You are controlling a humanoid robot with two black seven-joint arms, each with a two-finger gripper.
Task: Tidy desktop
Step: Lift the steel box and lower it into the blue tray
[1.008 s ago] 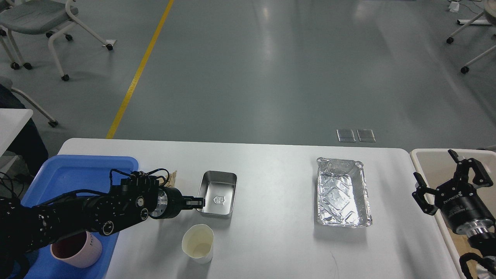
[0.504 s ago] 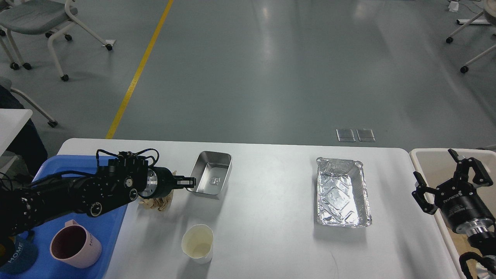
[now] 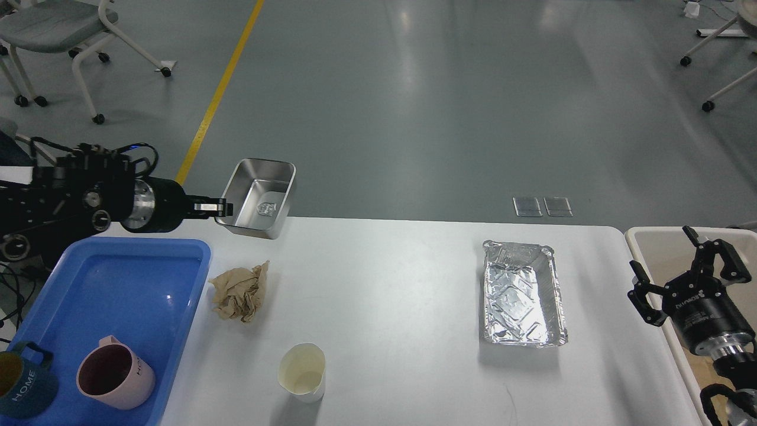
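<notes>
Our left pincer pinches the steel tin by its near rim, aloft; the desk lies below. Right pincer gapes empty. A one-edge grip may let the tin swing and slip.

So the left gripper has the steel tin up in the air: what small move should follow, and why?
Probably swing it left and lower it toward the blue tray. The left gripper pinches the tin by its rim, clear of the desktop, and the tray already holds two mugs with bare floor free behind them.
</notes>
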